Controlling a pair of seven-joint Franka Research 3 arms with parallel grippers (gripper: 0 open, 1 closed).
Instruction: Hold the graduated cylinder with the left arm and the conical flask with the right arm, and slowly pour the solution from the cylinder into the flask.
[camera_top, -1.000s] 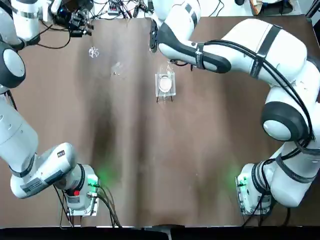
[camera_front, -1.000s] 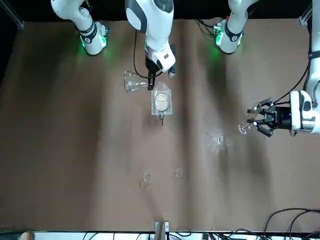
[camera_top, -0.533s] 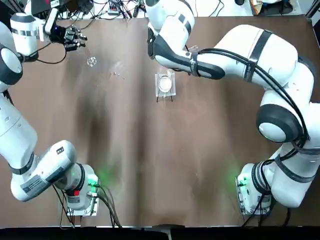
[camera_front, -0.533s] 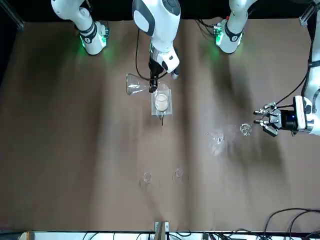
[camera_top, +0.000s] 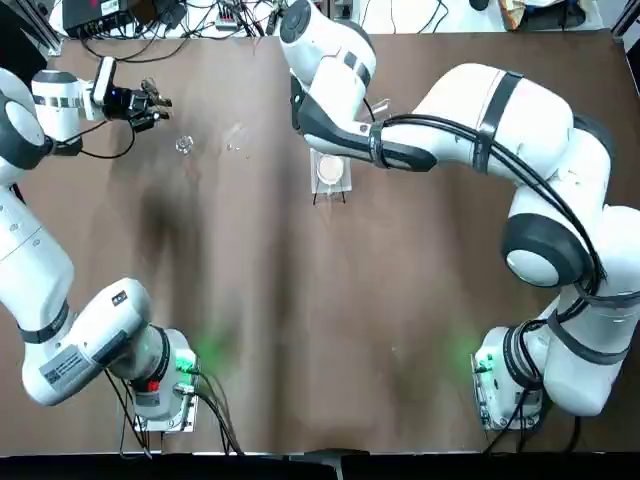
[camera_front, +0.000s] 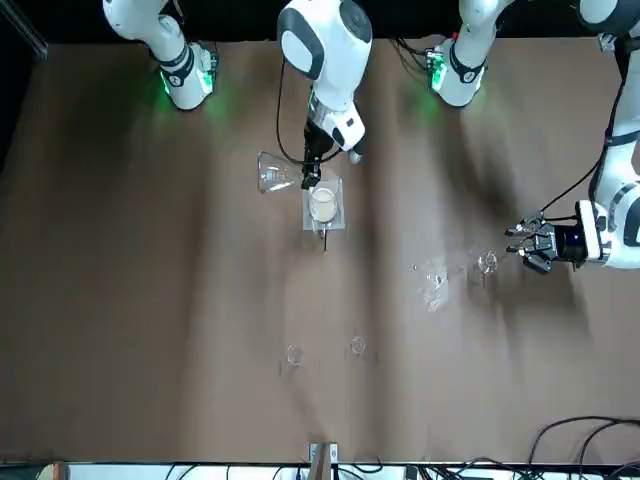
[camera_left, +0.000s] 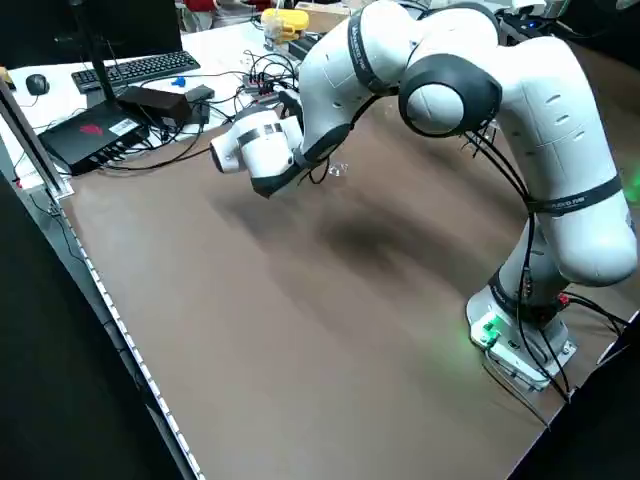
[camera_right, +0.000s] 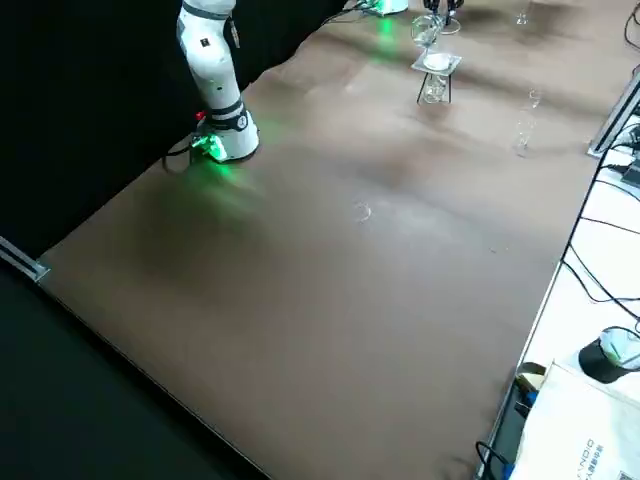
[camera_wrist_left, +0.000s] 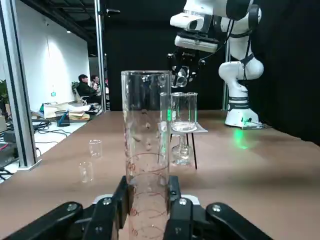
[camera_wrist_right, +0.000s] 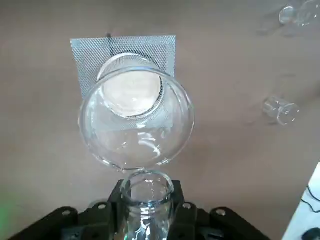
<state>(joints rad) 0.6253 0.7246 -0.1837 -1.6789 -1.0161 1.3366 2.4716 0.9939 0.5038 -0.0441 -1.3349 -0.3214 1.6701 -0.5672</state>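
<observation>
Both vessels grasped, pouring already done: conical flask (camera_wrist_right: 137, 120) gripped at the neck by the right gripper (camera_front: 311, 171), lifted just beside the beaker (camera_front: 323, 204); graduated cylinder (camera_wrist_left: 145, 140) upright, clamped in the left gripper (camera_top: 150, 104), well apart from that beaker.

Looks like a robotics lab with a chemistry-bench setup. Two big white arms are bolted at the edge of a wide brown table (camera_top: 300, 320), bases lit green. Glassware stands on it: a beaker (camera_front: 322, 204) on a white mesh stand, some small vials (camera_front: 294, 354). Past the far edge there's a desk with a keyboard (camera_left: 135, 68), a black box, and tangled cables (camera_top: 230, 15) (typical lab mess). The left wrist view shows people (camera_wrist_left: 89, 88) seated at desks in the background, with black curtains beside them.
</observation>
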